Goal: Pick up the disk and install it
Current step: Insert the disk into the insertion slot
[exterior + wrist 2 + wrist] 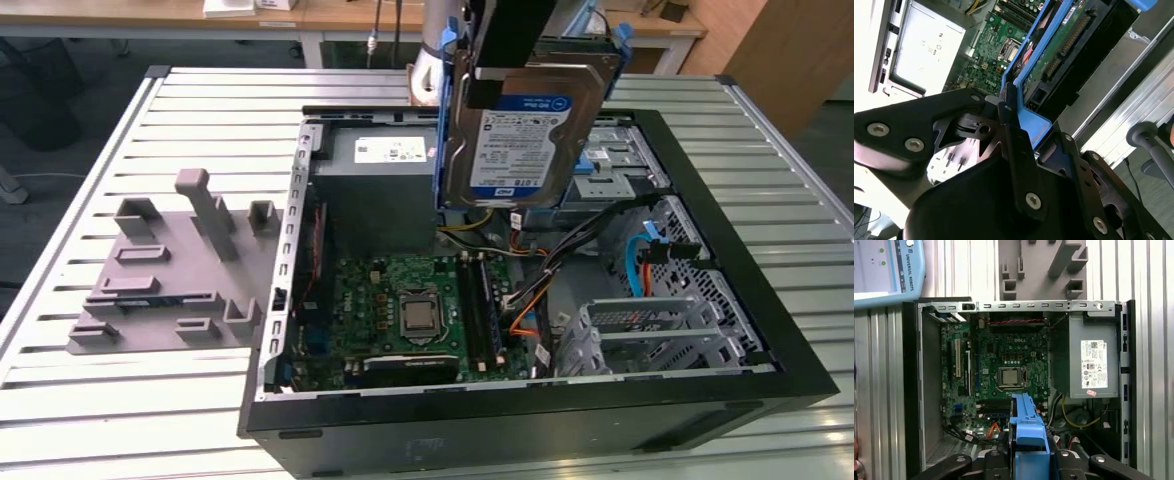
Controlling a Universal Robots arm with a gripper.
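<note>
Left on the desk (200, 100): grey holder block (167, 270), well apart from the arm. Centre: pick-up looks done, so we're at the carry/install stage. The disk (527, 130) hangs upright, label to the near side, above the far part of the open PC case (534, 425), clear of the board. The gripper (1036, 131) is closed tight on the disk's blue carrier at its top end. Right: metal cage (661, 325) inside the case. Imo seating calls for squaring the carrier w/ a bay, slowly.

Slatted table (214, 110), seemingly metal: open computer case (534, 425), grey holder block (160, 295).
</note>
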